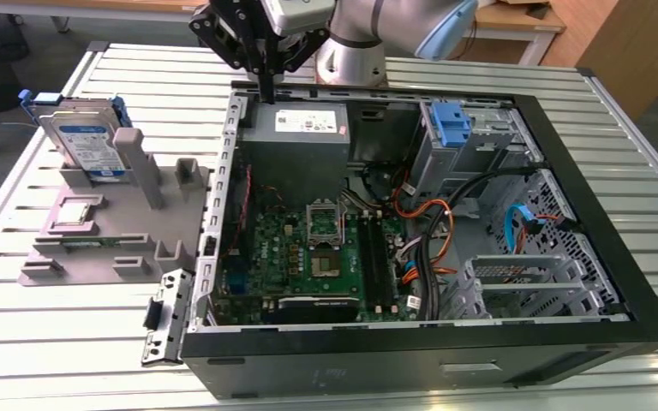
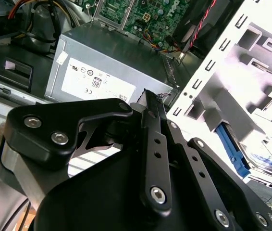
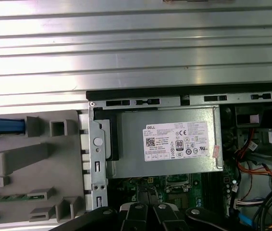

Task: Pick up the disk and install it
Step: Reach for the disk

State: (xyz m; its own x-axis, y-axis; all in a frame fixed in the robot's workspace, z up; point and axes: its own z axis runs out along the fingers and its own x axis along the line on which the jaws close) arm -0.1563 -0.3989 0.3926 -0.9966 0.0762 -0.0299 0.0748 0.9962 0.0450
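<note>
Disk parked in its fixture, gripper over the power supply.

The disk point(image 1: 83, 144), silver with a white-and-blue label and a blue carrier, stands on edge at the far end of a grey fixture point(image 1: 112, 240). The fixture sits at the exterior view's left, just beside the open computer case point(image 1: 421, 360) on the slatted metal table point(image 1: 66, 342). The gripper point(image 1: 270, 86) hangs well apart from the disk, at the case's far wall above the power supply point(image 1: 295, 128). Its fingers are drawn together and it holds nothing. The motherboard point(image 1: 306, 248) lies nearer, inside the case.

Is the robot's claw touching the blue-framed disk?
Apart. The exterior view shows the gripper over the computer case, the disk standing in its grey holder well aside.
</note>
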